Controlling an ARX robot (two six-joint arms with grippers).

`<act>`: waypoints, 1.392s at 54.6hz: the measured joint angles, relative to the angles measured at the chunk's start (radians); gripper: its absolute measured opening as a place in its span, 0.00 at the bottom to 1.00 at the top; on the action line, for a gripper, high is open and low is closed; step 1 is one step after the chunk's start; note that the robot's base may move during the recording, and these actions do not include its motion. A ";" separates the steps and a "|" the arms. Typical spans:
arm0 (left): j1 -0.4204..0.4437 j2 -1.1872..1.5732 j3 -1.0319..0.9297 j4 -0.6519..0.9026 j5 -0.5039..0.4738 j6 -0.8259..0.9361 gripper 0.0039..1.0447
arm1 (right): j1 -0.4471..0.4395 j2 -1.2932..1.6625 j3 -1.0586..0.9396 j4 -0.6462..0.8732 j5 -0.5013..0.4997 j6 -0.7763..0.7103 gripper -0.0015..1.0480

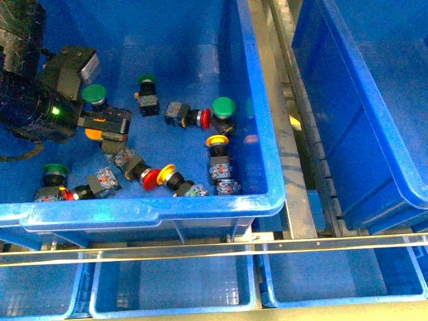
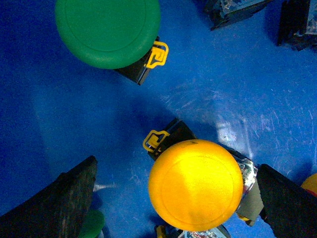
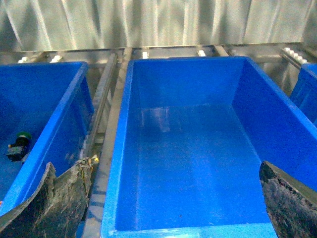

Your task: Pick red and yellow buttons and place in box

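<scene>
My left gripper [image 1: 101, 131] is low inside the left blue crate [image 1: 261, 134], open, its fingers [image 2: 64, 203] either side of a yellow-orange button [image 2: 195, 184] without closing on it. Other red and yellow buttons lie on the crate floor: a red one [image 1: 205, 118], a yellow one [image 1: 216, 140], and a red [image 1: 151, 178] and yellow [image 1: 167, 171] pair near the front wall. The box [image 3: 198, 163], the empty crate on the right [image 1: 348, 100], sits below my open right gripper [image 3: 173, 166], which holds nothing.
Green-capped switches [image 1: 223, 107] [image 1: 94, 93] [image 2: 108, 30] are mixed among the buttons. A metal rail [image 1: 294, 154] separates the two crates. Shallow blue trays [image 1: 174, 287] line the front edge. A corrugated metal wall [image 3: 158, 22] stands behind the box.
</scene>
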 joint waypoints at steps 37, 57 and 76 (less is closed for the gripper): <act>-0.021 0.029 0.061 -0.002 0.031 -0.023 0.53 | 0.000 0.000 0.000 0.000 0.000 0.000 0.94; -0.014 0.032 0.061 -0.007 0.035 -0.024 0.33 | 0.000 0.000 0.000 0.000 0.000 0.000 0.94; 0.039 -0.049 0.056 -0.120 0.145 -0.150 0.33 | 0.000 0.000 0.000 0.000 0.000 0.000 0.94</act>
